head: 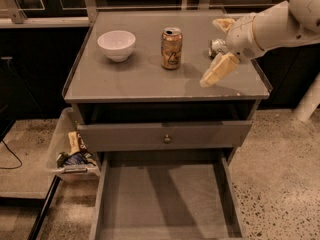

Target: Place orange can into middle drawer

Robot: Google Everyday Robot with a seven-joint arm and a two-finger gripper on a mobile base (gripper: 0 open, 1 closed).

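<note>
The orange can (pixel 171 48) stands upright on the grey cabinet top (pixel 140 79), right of centre. My gripper (pixel 220 48) hovers over the top's right side, a short way right of the can and not touching it. It is open and empty, with one pale finger (pixel 218 70) low near the front and the other (pixel 223 23) further back. The middle drawer (pixel 165 204) is pulled out below, wide and shallow, and its grey floor holds nothing.
A white bowl (pixel 116 44) sits at the top's left. A white-and-green can (pixel 215 46) lies behind my gripper, mostly hidden. A drawer front with a round knob (pixel 166 138) is above the open drawer. A bin of snack packets (pixel 74 156) stands on the floor at left.
</note>
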